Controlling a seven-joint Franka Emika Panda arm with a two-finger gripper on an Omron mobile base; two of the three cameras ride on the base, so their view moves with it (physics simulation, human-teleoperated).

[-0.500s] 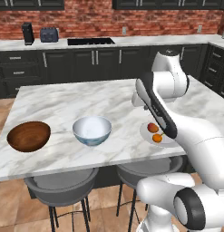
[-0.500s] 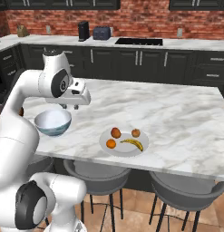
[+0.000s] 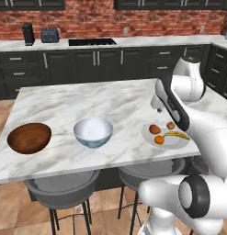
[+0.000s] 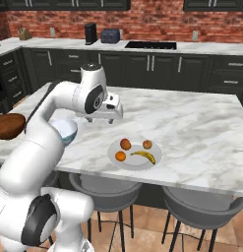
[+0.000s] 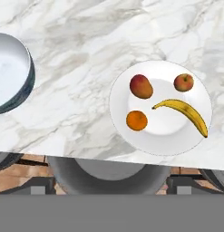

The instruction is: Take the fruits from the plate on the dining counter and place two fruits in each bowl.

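nothing is getting moved yet: all four fruits, a mango (image 5: 141, 86), an apple (image 5: 183, 82), an orange (image 5: 136, 120) and a banana (image 5: 183, 113), are sitting on the plate (image 5: 131, 144) at the dining counter's (image 3: 87, 101) near edge. the white-blue bowl (image 3: 93, 131) and the wooden bowl (image 3: 29, 137) are standing empty. the gripper (image 4: 111, 119) is hovering above the counter beside the plate, jaws apart, carrying nothing.

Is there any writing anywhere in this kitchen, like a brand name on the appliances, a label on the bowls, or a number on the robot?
None can be read.
The toaster and the coffee maker on the back counter: no lettering visible; too small to tell.
The wooden bowl, the white-blue bowl and the plate: plain, no label.
The robot arm: plain white with dark joints, no number or logo.
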